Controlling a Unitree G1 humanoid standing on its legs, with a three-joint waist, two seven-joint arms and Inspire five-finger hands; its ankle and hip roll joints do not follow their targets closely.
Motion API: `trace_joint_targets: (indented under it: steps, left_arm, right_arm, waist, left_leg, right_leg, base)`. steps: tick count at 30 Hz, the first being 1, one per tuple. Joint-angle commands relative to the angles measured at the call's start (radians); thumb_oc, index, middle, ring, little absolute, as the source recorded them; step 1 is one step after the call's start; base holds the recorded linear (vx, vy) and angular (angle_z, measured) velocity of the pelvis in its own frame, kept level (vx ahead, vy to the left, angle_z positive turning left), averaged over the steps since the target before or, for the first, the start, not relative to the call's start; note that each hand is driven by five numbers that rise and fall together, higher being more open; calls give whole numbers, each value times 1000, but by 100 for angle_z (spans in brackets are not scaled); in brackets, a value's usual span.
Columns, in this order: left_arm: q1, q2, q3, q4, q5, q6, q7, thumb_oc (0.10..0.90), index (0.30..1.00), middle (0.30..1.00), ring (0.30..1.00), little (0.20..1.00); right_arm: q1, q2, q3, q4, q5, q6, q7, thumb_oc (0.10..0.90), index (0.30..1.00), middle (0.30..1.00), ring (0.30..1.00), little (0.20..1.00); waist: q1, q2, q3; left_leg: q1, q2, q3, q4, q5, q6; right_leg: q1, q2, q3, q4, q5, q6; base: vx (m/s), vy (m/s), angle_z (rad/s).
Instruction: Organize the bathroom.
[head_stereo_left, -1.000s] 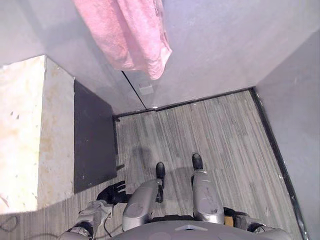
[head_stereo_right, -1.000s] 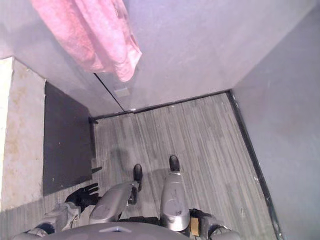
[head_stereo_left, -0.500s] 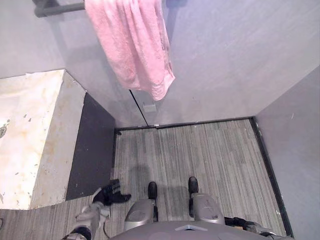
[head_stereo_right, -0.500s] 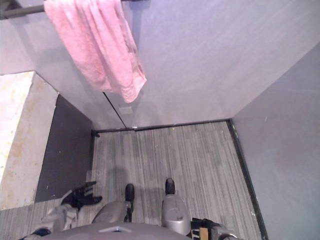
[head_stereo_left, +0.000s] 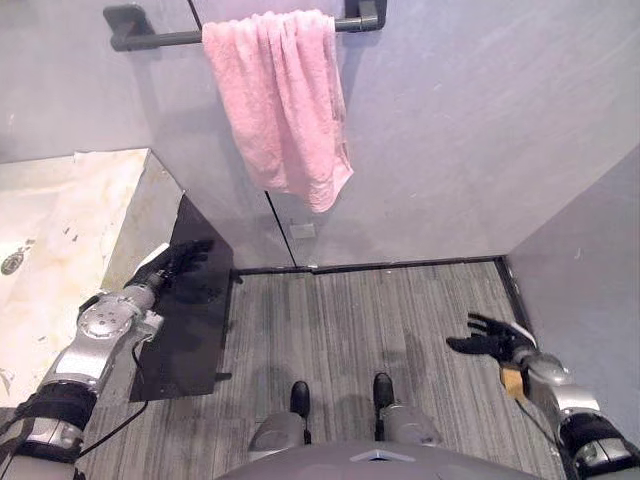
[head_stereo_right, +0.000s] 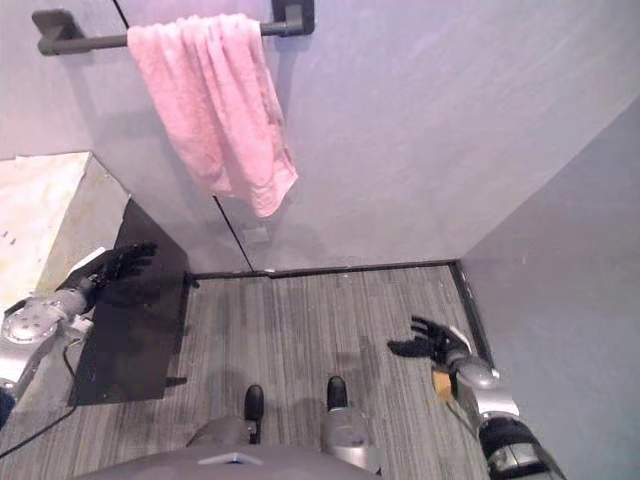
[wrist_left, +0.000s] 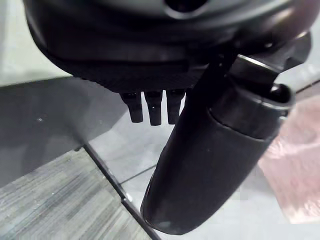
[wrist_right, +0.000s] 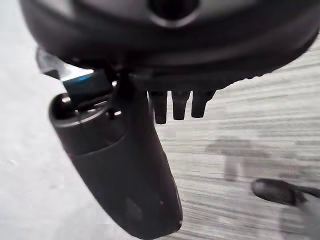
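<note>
Tabletop (head_stereo_left: 60, 230): pale, stone-look top at far left, stained in places; a round drain shows at its left edge.
Cabinet (head_stereo_left: 190, 310): dark front panel below the tabletop, reaching down to the floor.
Left hand (head_stereo_left: 172, 262): raised in front of the top of the cabinet, by the tabletop's corner; fingers straight and spread, holding nothing. Its wrist view shows the fingers extended, the thumb apart from them, with the wall and floor past them.
Bar (head_stereo_left: 150, 38): dark towel bar fixed high on the back wall, a bracket at each end.
Towel (head_stereo_left: 285, 105): pink, draped over the right part of the bar, hanging in folds against the wall; lower edge well above the floor. Well apart from both hands.
Wall (head_stereo_left: 450, 130): grey, plain; a thin dark seam runs down it below the towel to the skirting.
Floor (head_stereo_left: 400, 300): grey striped planks, dark skirting along the back and right walls.
Right hand (head_stereo_left: 495, 338): low at right, over the floor near the right wall; fingers spread and relaxed, holding nothing. Wrist view confirms fingers extended, thumb apart.
</note>
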Motion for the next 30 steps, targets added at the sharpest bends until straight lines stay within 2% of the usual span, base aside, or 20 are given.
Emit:
trace_joint_targets:
  steps: [1,2,4,8,10,11,12,14,15,17,22,26,30]
  left_arm:
    - [-111,35,79,-58,-52,-78,94,800,900,900,900,900]
    - [-115,16,93,-68,-61,-101,111,800,900,900,900,900]
    - [-120,-11,112,-97,-59,-99,123,800,900,900,900,900]
    - [-173,-44,133,-164,-46,-145,151,800,900,900,900,900]
    - [-211,-49,133,-202,-55,-170,128,800,900,900,900,900]
    - [-224,-47,134,-222,-47,-158,139,800,900,900,900,900]
    - [-255,-41,121,-220,-49,-176,153,800,900,900,900,900]
    - [-282,-33,114,-225,-49,-193,173,800,900,900,900,900]
    - [-329,-15,108,-214,-63,-209,165,800,900,900,900,900]
    - [-354,-8,101,-215,-72,-217,166,800,900,900,900,900]
    - [-460,40,75,-184,-82,-218,182,800,900,900,900,900]
    - [-514,53,60,-152,-100,-216,185,800,900,900,900,900]
    - [-582,71,32,-126,-130,-217,164,800,900,900,900,900]
  right_arm:
    - [-59,-53,-14,-186,-18,-127,30,800,900,900,900,900]
    - [-68,-55,-21,-243,-25,-154,33,800,900,900,900,900]
    - [-84,-49,-25,-301,-46,-193,29,800,900,900,900,900]
    - [-204,-38,-2,-439,-94,-216,19,800,900,900,900,900]
    - [-292,-41,18,-486,-125,-201,8,800,900,900,900,900]
    - [-336,-43,31,-493,-141,-193,1,800,900,900,900,900]
    - [-398,-39,62,-515,-174,-163,-20,800,900,900,900,900]
    - [-443,-43,84,-525,-214,-154,-39,800,900,900,900,900]
    - [-523,-48,124,-532,-235,-114,-57,800,900,900,900,900]
    - [-573,-49,152,-526,-268,-104,-75,800,900,900,900,900]
    - [-742,-75,242,-519,-340,-46,-132,800,900,900,900,900]
    - [-806,-84,273,-513,-362,-29,-149,800,900,900,900,900]
    - [-894,-99,320,-542,-372,21,-161,800,900,900,900,900]
  waist:
    - [-1,-40,5]
    - [-1,-41,-1]
    - [1,-44,-7]
    - [12,-49,-21]
    - [20,-51,-26]
    - [24,-51,-27]
    - [28,-53,-32]
    - [31,-54,-36]
    - [38,-56,-45]
    - [43,-57,-48]
    - [56,-57,-71]
    - [57,-58,-73]
    - [59,-60,-73]
  left_leg:
    - [-23,9,52,123,-66,30]
    - [-21,11,53,116,-64,29]
    - [-18,15,55,109,-62,28]
    - [-22,29,59,87,-47,20]
    - [-27,36,59,85,-43,14]
    - [-29,39,59,84,-39,9]
    - [-30,43,60,80,-36,7]
    - [-31,47,62,79,-34,4]
    - [-31,52,66,77,-30,0]
    - [-30,56,69,74,-28,-3]
    - [-26,75,85,58,-14,-16]
    - [-38,81,89,57,0,-21]
    - [-37,91,98,47,1,-29]
  right_leg:
    - [-33,-12,46,109,-103,5]
    - [-31,-10,51,105,-104,5]
    - [-29,-7,56,99,-106,5]
    - [-27,1,61,83,-105,3]
    - [-26,3,61,78,-106,2]
    - [-25,3,60,76,-106,1]
    - [-23,3,59,70,-103,1]
    - [-21,2,58,66,-103,0]
    - [-17,2,57,61,-102,-1]
    - [-13,2,56,58,-102,-2]
    - [-1,-1,42,42,-103,-1]
    - [-10,-2,37,41,-97,-2]
    - [-7,-3,27,40,-108,1]
  base:
    - [84,-16,-2]
    - [62,-8,-2]
    - [47,-15,-3]
    - [9,-7,0]
    - [0,0,0]
    - [43,-18,2]
    - [46,-7,3]
    - [49,-6,4]
    - [64,-8,4]
    - [81,-5,3]
    - [91,-12,11]
    - [48,-11,16]
    - [64,-29,8]
